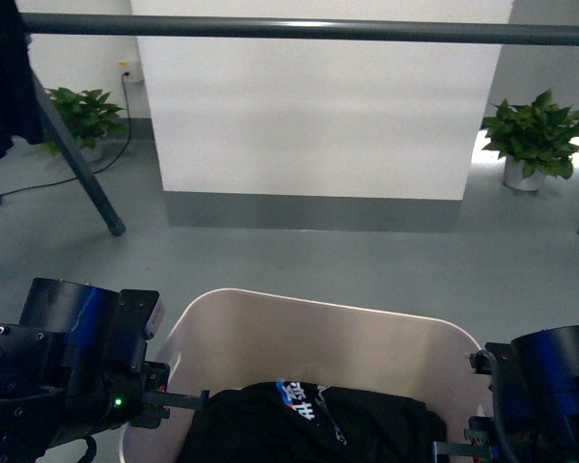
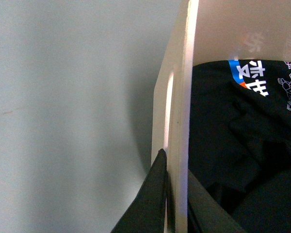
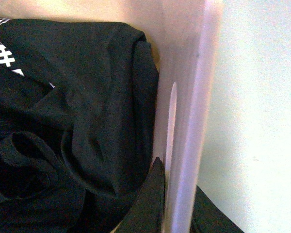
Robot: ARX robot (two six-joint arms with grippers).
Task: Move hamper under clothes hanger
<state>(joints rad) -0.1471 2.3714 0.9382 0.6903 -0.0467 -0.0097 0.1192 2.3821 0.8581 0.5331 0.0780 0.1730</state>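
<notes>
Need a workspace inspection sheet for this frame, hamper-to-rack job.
Surface: smooth grey floor.
Job's things: beige plastic tub hamper at the robot's front, holding black printed clothing; dark grey metal rack bar further ahead, slanted leg at left.
Clutter: nothing seen.
Grippers: left claw and right claw each clamp a hamper side wall, one finger inside, one outside.
Cables: black cable from wall outlet across floor, left.
Surroundings: white wall panel, two potted green plants, dark garment hanging at left.

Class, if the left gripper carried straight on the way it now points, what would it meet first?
The hamper: its side wall stands between the fingers of the left gripper, which would probably slide further onto it.
</notes>
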